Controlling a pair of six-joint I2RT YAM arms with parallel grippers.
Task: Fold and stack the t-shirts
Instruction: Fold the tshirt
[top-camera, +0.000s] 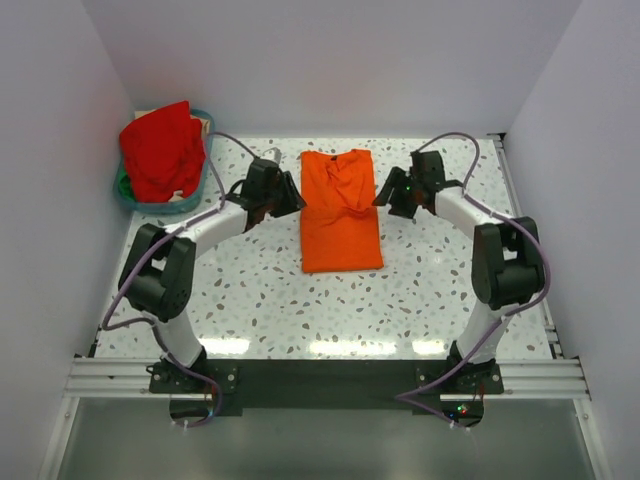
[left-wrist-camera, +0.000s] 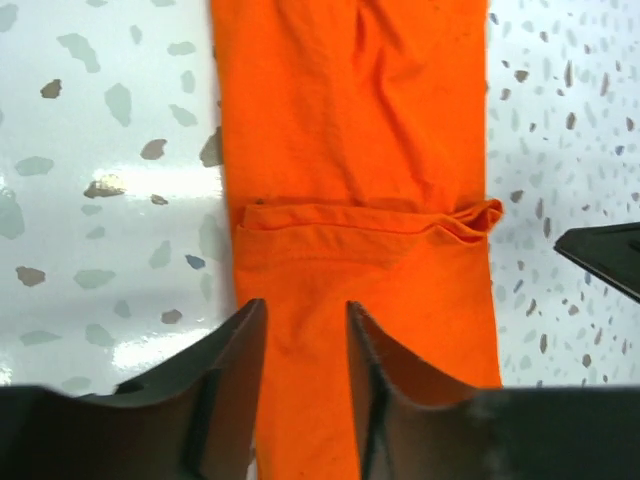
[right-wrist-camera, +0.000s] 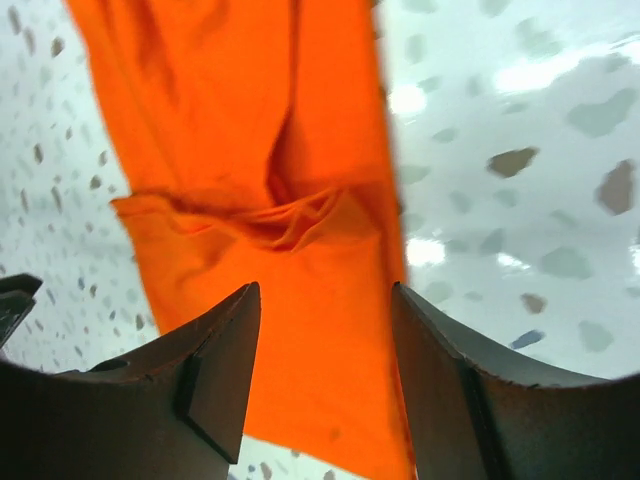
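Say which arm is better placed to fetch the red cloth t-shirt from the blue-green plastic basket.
Probably left: left gripper is nearer the basket and red t-shirt; right gripper sits beyond the orange cloth t-shirt.

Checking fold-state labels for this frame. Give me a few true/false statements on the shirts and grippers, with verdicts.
1. The orange shirt lies on the table. True.
2. The red shirt is stacked on the orange shirt. False: it sits in the basket, far left.
3. The left gripper and the right gripper are both open. True.
4. The right gripper is clamped on a sleeve. False: its jaws stand apart and hold nothing.
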